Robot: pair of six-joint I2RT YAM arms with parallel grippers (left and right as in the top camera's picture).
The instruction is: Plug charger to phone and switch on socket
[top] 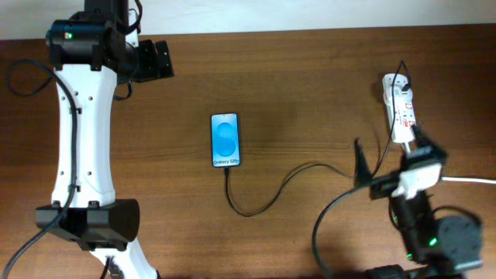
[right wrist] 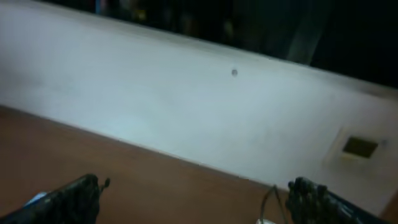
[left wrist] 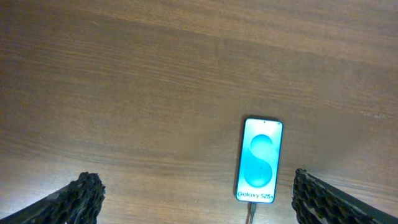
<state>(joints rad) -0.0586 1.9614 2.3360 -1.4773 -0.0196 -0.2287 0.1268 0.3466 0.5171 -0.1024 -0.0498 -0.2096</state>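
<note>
Right gripper (right wrist: 196, 190) wide open and empty beside the socket's (top: 399, 99) near end, charger (top: 263, 203) seemingly seated in the phone (top: 225, 139) mid-table, so I'd tilt down, close up, and press one red switch (top: 404, 115) squarely.

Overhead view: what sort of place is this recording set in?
Probably an indoor robot-lab bench: a brown wooden table, a white robot arm over it, a phone and a socket, with a pale wall behind.
</note>
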